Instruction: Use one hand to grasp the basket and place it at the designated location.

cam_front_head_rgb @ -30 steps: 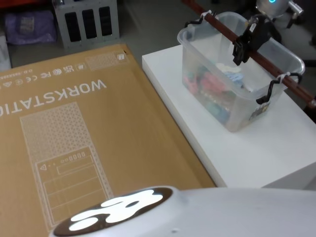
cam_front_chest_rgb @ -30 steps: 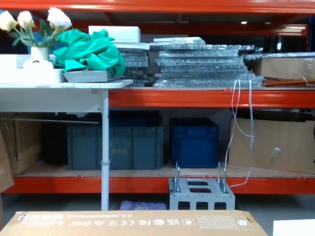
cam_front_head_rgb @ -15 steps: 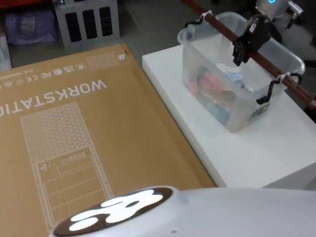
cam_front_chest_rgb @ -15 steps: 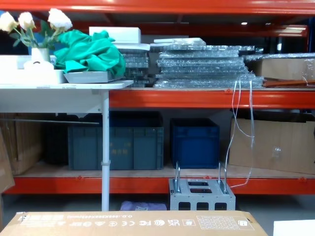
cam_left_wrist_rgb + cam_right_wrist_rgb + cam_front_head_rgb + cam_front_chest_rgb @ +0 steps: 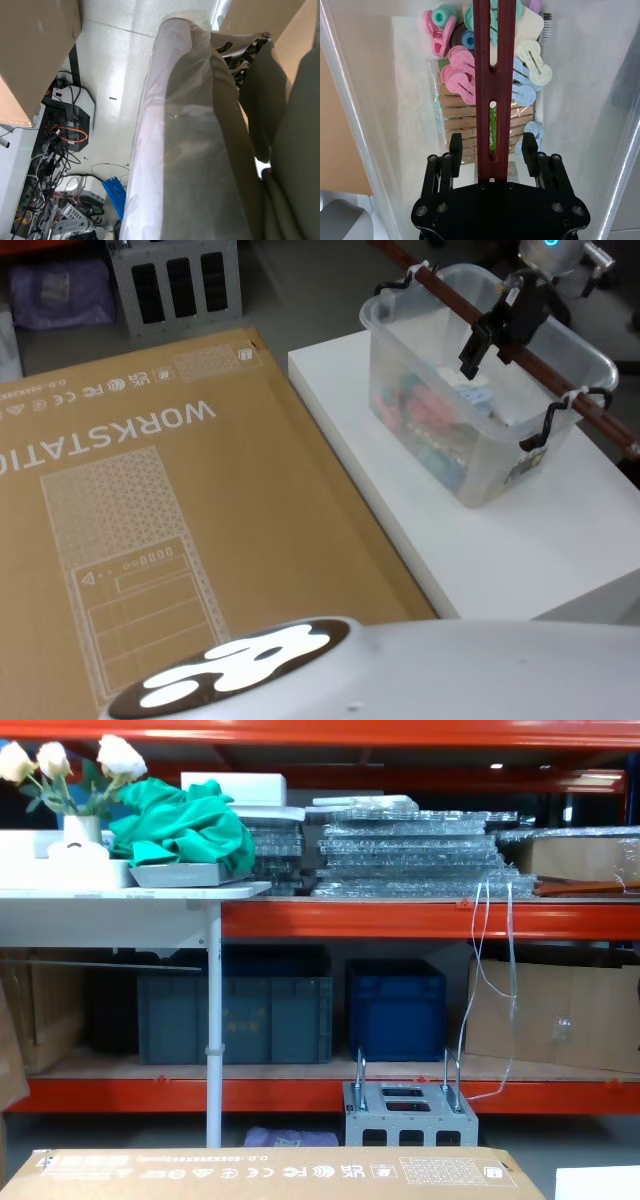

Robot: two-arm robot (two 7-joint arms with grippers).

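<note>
1 basket (image 5: 470, 420), 1 gripper (image 5: 488, 338), 2 crates (image 5: 235, 1018)

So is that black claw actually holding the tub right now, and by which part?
Nothing is held. The right gripper is open, one finger on each side of the wooden bar handle of the basket, with gaps showing.

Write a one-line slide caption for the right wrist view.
Open right gripper straddling the basket's red-brown bar handle, clothes pegs beneath.
</note>
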